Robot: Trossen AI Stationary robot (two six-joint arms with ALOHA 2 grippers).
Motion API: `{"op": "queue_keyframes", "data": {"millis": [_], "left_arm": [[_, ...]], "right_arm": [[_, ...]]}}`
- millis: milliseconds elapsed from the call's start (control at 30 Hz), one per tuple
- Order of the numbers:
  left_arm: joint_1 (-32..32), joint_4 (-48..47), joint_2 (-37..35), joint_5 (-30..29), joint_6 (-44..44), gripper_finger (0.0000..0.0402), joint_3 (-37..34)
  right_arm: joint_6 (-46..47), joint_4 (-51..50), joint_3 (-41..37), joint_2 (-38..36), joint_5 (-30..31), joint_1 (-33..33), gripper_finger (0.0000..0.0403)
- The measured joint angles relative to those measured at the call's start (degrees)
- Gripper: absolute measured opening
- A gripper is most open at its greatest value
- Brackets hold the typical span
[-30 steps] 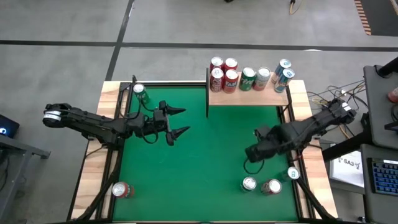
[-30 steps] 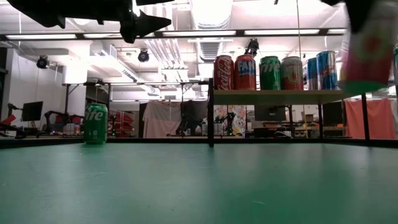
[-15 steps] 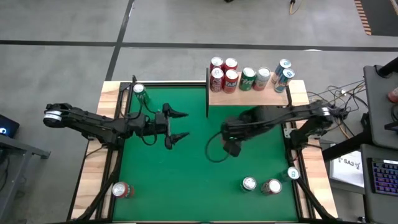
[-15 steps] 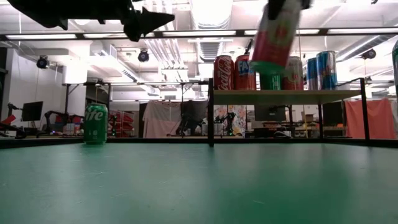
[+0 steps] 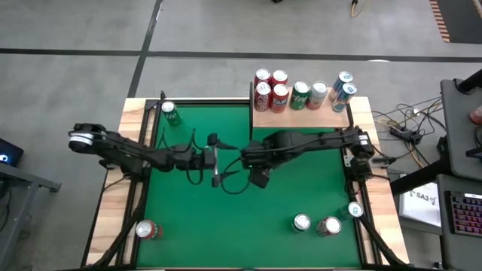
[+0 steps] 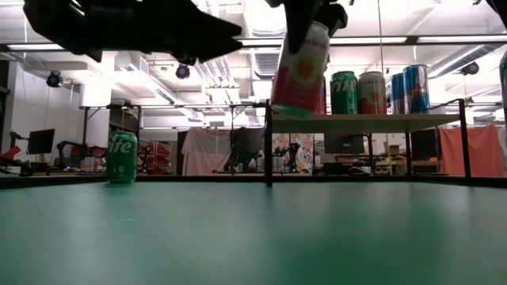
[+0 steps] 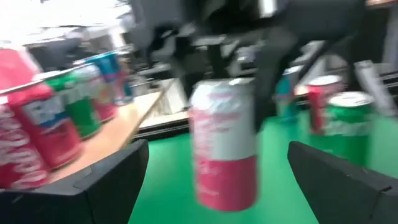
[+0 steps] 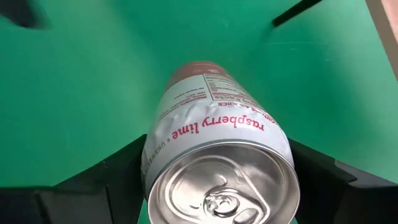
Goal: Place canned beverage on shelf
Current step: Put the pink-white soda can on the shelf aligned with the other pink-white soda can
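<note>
Green felt is lying under a pink-and-white can (image 6: 301, 67), which the right gripper (image 5: 257, 167) is clamping aloft mid-table, short of the shelf (image 5: 301, 117), probably for a handover. Facing it, the left gripper (image 5: 214, 159) is moving in with fingers spread wide, holding nothing.

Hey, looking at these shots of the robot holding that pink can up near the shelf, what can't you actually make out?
- Pink can: the brand, blurred in the left wrist view; the right gripper covers the can in the high view.
- Shelf: labels of the cans on it, too small from above.
- Left gripper: its gap to the can, tiny in the high view, a dark shape cut by the top edge in the low view.
</note>
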Motion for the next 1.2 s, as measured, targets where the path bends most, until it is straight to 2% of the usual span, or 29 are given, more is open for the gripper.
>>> {"op": "queue_keyframes", "data": {"millis": [67, 233, 433, 600, 967, 1067, 1200], "left_arm": [[0.0, 2.6, 1.7, -1.3, 0.2, 0.0368, 0.0], [0.0, 8.7, 5.0, -1.3, 1.3, 0.0368, 0.0], [0.0, 9.3, 9.9, -1.6, 1.4, 0.0368, 4.5], [-0.2, 5.0, 14.7, -11.1, 1.2, 0.0368, 10.1], [-0.3, -2.5, 21.0, -12.8, -0.8, 0.0365, 18.3], [-0.3, -3.4, 21.1, -13.3, -1.6, 0.0344, 18.9], [-0.3, -3.7, 20.8, -13.4, -1.7, 0.0277, 18.8]], "right_arm": [[1.4, 0.0, 0.7, -0.2, 0.3, -0.1, 0.0288], [4.2, -0.3, 3.8, -0.9, 5.7, -0.2, 0.0288], [4.5, -0.2, 6.8, -1.0, 6.4, -0.3, 0.0288], [6.1, -0.4, 7.0, -1.0, 6.5, -0.3, 0.0288], [8.0, -0.2, 7.0, -1.0, 5.8, -0.3, 0.0288], [7.9, -0.2, 7.0, -1.0, 5.8, -0.3, 0.0288], [7.6, -0.2, 7.0, -1.0, 5.5, -0.3, 0.0290]]}}
